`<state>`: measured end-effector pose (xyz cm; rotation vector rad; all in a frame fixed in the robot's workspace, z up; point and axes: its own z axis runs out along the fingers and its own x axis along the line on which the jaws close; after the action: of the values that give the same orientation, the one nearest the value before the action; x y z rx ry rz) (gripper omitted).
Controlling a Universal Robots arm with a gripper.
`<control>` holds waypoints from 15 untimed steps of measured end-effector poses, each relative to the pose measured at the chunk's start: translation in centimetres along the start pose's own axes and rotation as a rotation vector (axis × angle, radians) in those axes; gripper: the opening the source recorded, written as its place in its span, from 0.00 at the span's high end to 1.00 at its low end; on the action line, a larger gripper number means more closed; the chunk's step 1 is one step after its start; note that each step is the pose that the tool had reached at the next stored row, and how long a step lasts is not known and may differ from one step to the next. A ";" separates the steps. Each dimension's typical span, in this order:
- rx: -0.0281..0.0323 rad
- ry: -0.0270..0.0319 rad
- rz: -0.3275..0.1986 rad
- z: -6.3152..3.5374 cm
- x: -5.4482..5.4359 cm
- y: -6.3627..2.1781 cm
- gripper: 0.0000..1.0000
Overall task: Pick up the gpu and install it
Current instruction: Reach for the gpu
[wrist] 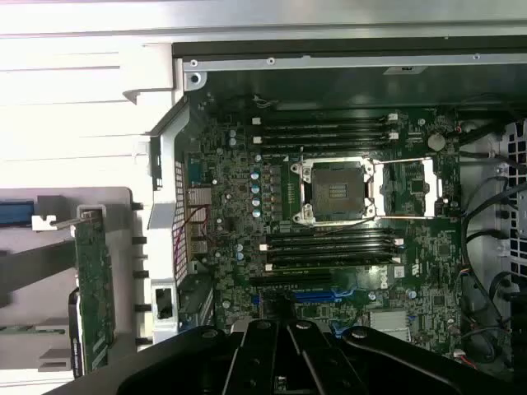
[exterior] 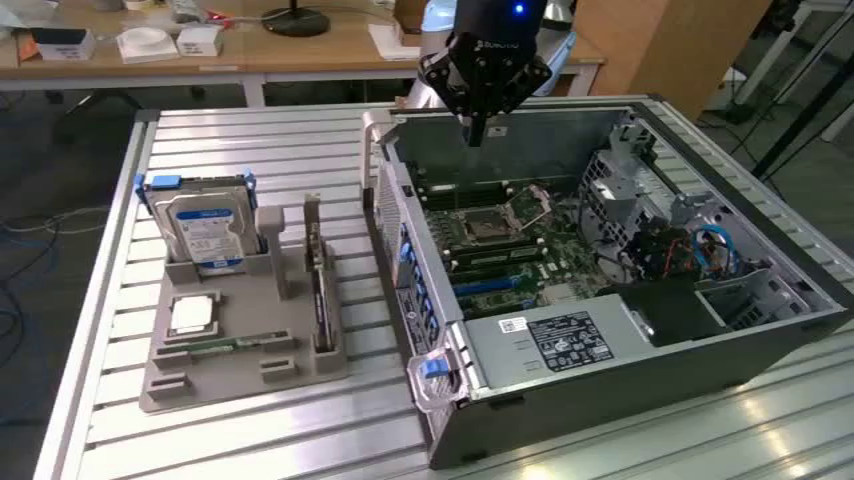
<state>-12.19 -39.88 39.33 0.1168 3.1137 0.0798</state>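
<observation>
Hovering empty and pressed together above the computer case (exterior: 601, 400), the gripper (exterior: 474, 135) sits well apart from the gpu (exterior: 316, 290) in its holder (exterior: 240, 372), so the pickup step is not yet begun and likely needs it spread.

Below the tool (exterior: 473, 138) an open computer case (exterior: 601, 400) lies on a slatted aluminium table (exterior: 240, 140). Its motherboard (exterior: 534, 262) is exposed, with the open CPU socket (exterior: 477, 228) nearest the tool and a labelled power supply (exterior: 567, 340) at the end farthest from it. Well apart from the tool, toward the exterior view's left, a grey holder (exterior: 240, 375) carries an upright hard drive (exterior: 207, 232), a flat silver processor (exterior: 194, 314) and a green memory stick (exterior: 227, 345). Beyond the tool stands a wooden table (exterior: 307, 55) bearing a black lamp base (exterior: 295, 20).
</observation>
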 end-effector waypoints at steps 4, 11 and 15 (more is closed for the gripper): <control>-0.0018 0.0001 0.000 0.00 0.0 0.00 0.89; -0.0019 0.0001 0.000 0.05 0.3 -0.02 0.89; -0.0018 0.0001 0.000 0.08 0.4 -0.04 0.89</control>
<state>-12.61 -39.89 39.24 0.1168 3.1136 0.0826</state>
